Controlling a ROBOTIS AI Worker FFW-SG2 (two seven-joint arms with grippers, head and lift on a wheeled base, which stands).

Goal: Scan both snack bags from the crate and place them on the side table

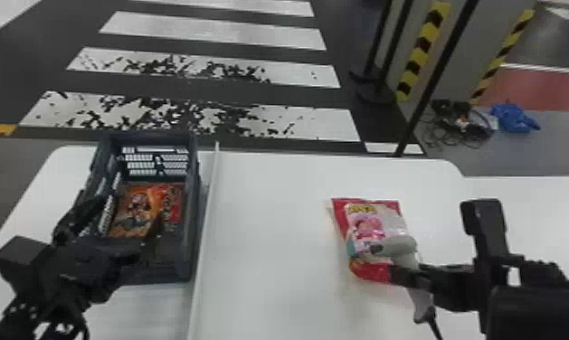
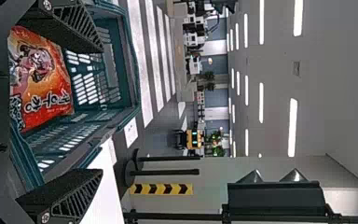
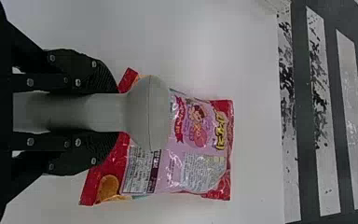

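We count two snack bags: a glossy orange-and-red plastic bag (image 1: 136, 205) inside the one slatted, blue-grey plastic crate (image 1: 192, 226), and a pink-and-red plastic bag (image 3: 196, 140) on the white tabletop (image 1: 274, 271). Both should handle light, soft and slippery, with crushable contents, so we'd pinch a sealed edge gently. Our left end effector (image 2: 100, 111) is at the crate, fingers wide apart, holding nothing. Our right end effector (image 3: 115, 112) is clamped round the handle of one smooth grey plastic scanner (image 3: 154, 112), its head over the pink-and-red bag.
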